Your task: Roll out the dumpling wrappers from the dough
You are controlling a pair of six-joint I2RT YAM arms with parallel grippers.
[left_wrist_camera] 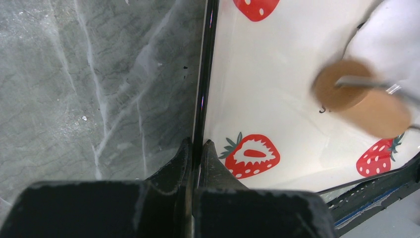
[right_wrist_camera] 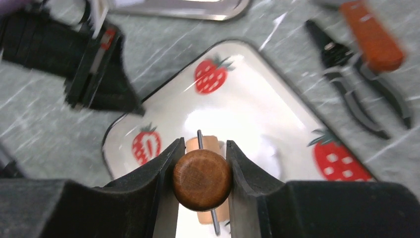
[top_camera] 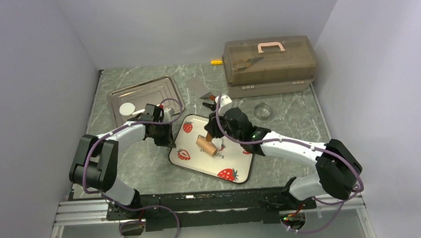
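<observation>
We see the right gripper clamped on the round end of the wooden roller. Just beyond it the dough lies as a blurred white patch on the strawberry plate. The left gripper pinches the plate's rim, jaws closed. One dumpling wrapper rests on the steel tray.

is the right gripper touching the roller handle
Touching. The right wrist view shows the right gripper's fingers pressed against both sides of the round wooden roller handle, no gap.

Plain pale grey walls enclosed a grey marbled tabletop (veined white) at centre frame, evenly lit.
</observation>
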